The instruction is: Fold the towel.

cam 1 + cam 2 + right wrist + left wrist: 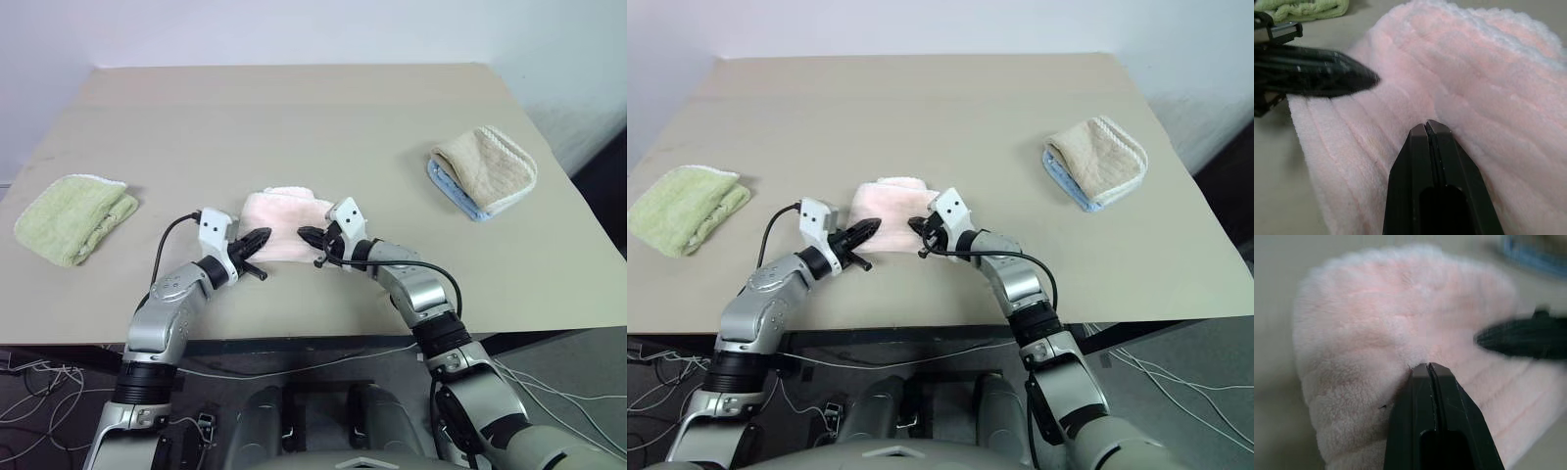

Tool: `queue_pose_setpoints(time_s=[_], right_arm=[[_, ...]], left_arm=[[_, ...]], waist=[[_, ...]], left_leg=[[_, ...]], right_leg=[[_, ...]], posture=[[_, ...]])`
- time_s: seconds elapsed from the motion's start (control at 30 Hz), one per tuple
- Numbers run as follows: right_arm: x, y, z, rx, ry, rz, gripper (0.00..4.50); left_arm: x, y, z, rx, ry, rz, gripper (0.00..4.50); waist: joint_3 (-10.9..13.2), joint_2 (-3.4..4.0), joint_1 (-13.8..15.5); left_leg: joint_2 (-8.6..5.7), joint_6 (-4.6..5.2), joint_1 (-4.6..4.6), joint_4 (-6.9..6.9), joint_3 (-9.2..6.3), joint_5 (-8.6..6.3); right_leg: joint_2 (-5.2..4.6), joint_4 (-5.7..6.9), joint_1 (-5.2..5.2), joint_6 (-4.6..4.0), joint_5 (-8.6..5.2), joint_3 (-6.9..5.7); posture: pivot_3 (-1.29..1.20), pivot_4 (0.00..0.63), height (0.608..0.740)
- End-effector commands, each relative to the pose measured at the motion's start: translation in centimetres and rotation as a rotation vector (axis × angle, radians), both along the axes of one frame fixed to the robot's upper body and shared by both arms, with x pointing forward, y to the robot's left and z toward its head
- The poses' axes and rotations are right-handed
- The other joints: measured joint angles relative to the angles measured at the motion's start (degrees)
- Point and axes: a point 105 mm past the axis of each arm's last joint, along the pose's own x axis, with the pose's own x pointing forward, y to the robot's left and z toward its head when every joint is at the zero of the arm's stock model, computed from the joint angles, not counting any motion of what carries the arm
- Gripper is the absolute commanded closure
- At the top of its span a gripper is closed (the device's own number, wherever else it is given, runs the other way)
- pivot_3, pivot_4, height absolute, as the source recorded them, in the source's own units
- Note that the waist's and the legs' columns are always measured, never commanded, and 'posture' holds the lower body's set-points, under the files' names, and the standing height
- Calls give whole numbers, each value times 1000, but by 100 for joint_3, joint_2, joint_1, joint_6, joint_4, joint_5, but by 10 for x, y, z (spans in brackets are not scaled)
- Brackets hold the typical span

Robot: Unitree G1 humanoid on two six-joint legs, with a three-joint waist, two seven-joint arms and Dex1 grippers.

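Observation:
The towel (pixel 286 217) is a pale pink terry bundle, folded small, lying near the front middle of the table. My left gripper (pixel 263 238) is shut, its tip resting on the towel just left of its middle. From the other side, my right gripper (pixel 304 235) is also shut and its tip lies just right of the middle. The two tips point at each other a short gap apart. In the left wrist view the closed fingers (pixel 1420 396) press into the pink pile (pixel 1376 333), and no cloth is visibly pinched between them. The right wrist view shows the same: shut fingers (pixel 1415 166) lying on the towel (pixel 1488 88).
A folded light green towel (pixel 73 217) lies at the table's left. A beige towel on a blue cloth (pixel 487 168) sits at the right. The tan table (pixel 294 117) stretches bare behind the pink towel, and its front edge (pixel 294 338) runs just below the grippers.

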Motion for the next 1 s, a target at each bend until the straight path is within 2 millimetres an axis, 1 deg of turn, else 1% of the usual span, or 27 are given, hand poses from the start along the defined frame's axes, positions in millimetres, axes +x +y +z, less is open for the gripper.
queue_pose_setpoints(time_s=[0.03, 0.1, 0.13, 0.2, 0.3, 0.37, 0.43, 0.5, 0.57, 0.6, 0.7, 0.77, 0.87, 0.9, 1.0], right_arm=[[-2, -15, 45, 93, -124, -2, 4500], [-3, -24, 55, 101, -150, -14, 4500], [-2, -30, 60, 99, -167, -24, 4500], [-1, -37, 66, 93, -186, -40, 4500], [0, -41, 70, 88, -198, -55, 4500], [1, -42, 71, 84, -203, -61, 4500], [1, -41, 71, 83, -207, -63, 4500], [1, -40, 71, 83, -209, -62, 4500], [0, -40, 71, 83, -210, -62, 4500], [0, -40, 71, 83, -211, -63, 4500], [0, -43, 70, 82, -211, -75, 4500], [0, -44, 70, 81, -212, -81, 4500], [-1, -46, 70, 80, -212, -88, 4500], [-1, -47, 70, 80, -212, -90, 4500], [0, -47, 70, 80, -212, -92, 4500]], left_arm=[[-3, 36, 47, -199, -72, 103, 4456], [-6, 52, 52, -290, -39, 136, 4456], [-7, 60, 49, -328, 7, 148, 4297], [-9, 69, 39, -373, 101, 161, 3940], [-11, 69, 28, -421, 200, 147, 2916], [-12, 63, 24, -478, 247, 118, 2206], [-10, 55, 14, -507, 317, 101, 1550], [-8, 48, 3, -510, 381, 99, 911], [-7, 40, -5, -500, 431, 93, 175], [-7, 36, -9, -499, 452, 83, 19], [-7, 19, -18, -502, 515, 43, 19], [-8, 10, -20, -515, 541, 15, 19], [-8, -5, -17, -548, 561, -44, 19], [-9, -14, -15, -551, 567, -76, 19], [-12, -30, -12, -548, 579, -135, 19]], waist=[[1, 0, -5], [1, 0, -7], [1, 0, -5], [1, 0, -2], [2, -2, 8], [4, -5, 9], [3, -4, 9], [4, -5, 3], [4, -5, -1], [4, -5, -1], [3, -5, 18], [2, -6, 39], [2, -7, 53], [2, -7, 54], [2, -7, 57]], left_leg=[[0, 0, 0, 0, 0, 0], [0, 2, 0, 0, 0, 0], [0, 3, 0, 0, 0, 0], [-1, 4, 3, 0, -1, 0], [-3, 6, 3, 2, -1, 0], [-3, 5, 3, 3, -2, 0], [-3, 5, 3, 4, -1, 0], [-3, 4, 4, 4, -1, 1], [-3, 4, 4, 4, -1, 1], [-3, 4, 4, 4, -1, 1], [-4, 3, 5, 4, -1, 1], [-7, 3, 6, 5, -2, 1], [-11, 4, 6, 6, -3, 1], [-12, 4, 6, 7, -5, 0], [-13, 5, 5, 8, -6, 0]], right_leg=[[0, 0, 0, 0, 0, 0], [1, 0, 0, 0, 0, 0], [1, 0, 1, 0, 0, 0], [8, 0, 5, 1, 0, -1], [17, 0, 8, 2, 0, -3], [18, 0, 8, 2, 0, -4], [19, 0, 8, 2, 0, -4], [20, 0, 9, 2, 0, -4], [20, 0, 9, 2, 0, -4], [21, 0, 9, 2, 0, -4], [20, 1, 10, 2, 0, -4], [18, 0, 13, 2, 0, -4], [14, 0, 16, 2, 0, -4], [14, 0, 16, 2, 0, -5], [12, 0, 18, 2, 0, -6]], posture=[[0, 150, 740], [0, 150, 740], [0, 150, 740], [0, 150, 740], [0, 150, 740], [0, 150, 740], [0, 150, 740], [0, 150, 740], [0, 150, 740], [0, 150, 740], [0, 150, 740], [0, 150, 740], [0, 150, 740], [0, 150, 740], [0, 150, 740]])
